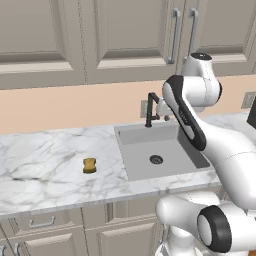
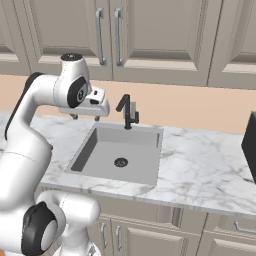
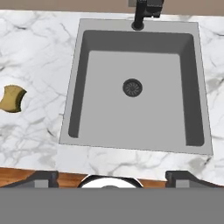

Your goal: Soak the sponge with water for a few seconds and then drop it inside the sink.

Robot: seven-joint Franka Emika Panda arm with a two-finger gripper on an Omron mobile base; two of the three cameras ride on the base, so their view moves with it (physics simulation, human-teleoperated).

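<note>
One sponge [image 1: 89, 165] lies on the marble tabletop [image 1: 45, 160], well left of the sink [image 1: 131, 170]. Above the basin, the end effector [image 2: 85, 117] is held spread and empty. The small pinched block may be nudged aside if approached off-centre.

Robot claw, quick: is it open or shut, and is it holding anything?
Gripper: open, holding nothing; the small yellow-orange sponge lies apart on the white marble counter.
</note>
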